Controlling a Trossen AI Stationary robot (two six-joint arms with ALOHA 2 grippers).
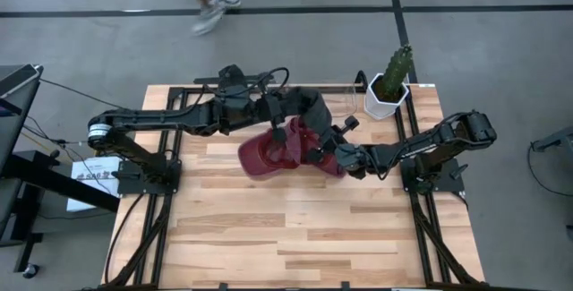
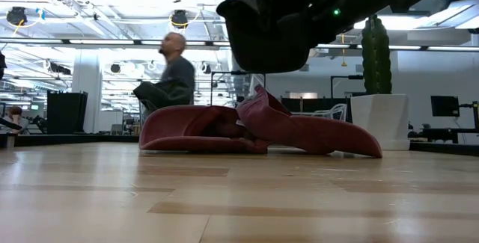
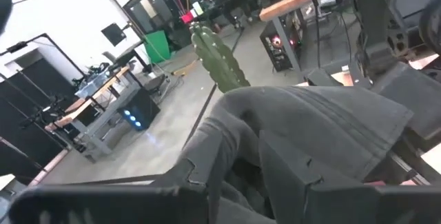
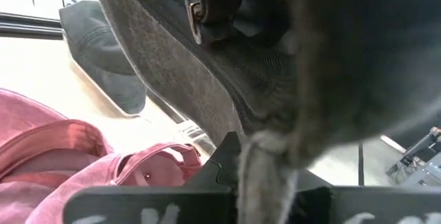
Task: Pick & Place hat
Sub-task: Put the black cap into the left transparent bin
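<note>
A dark grey hat (image 1: 315, 114) hangs in the air over the middle of the table, also seen from the side in the low view as the dark grey hat (image 2: 273, 30). My left gripper (image 1: 288, 116) reaches in from the table's left and is part open, holding it. My right gripper (image 1: 343, 158) comes from the right and is shut on the hat's lower edge. Below, red hats (image 1: 276, 152) lie flat on the wooden table (image 1: 295, 237), partly overlapping one another. My left gripper holds the grey hat's soft crown (image 3: 303, 134) between its two fingers, coming nearly level from the table's left. The hat is lifted clear of the table. The exact place of contact is covered by the bunched cloth. My right gripper pinches a frayed edge of the grey hat (image 4: 265, 158) between its shut fingers, coming nearly level from the table's right. The cloth rises from the fingers toward the rest of the hat, which hangs clear above the red hats.
A cactus in a white pot (image 1: 389, 89) stands at the table's far right corner, close behind the right arm. The table's near half is bare wood. A person (image 1: 208, 0) walks past beyond the far edge.
</note>
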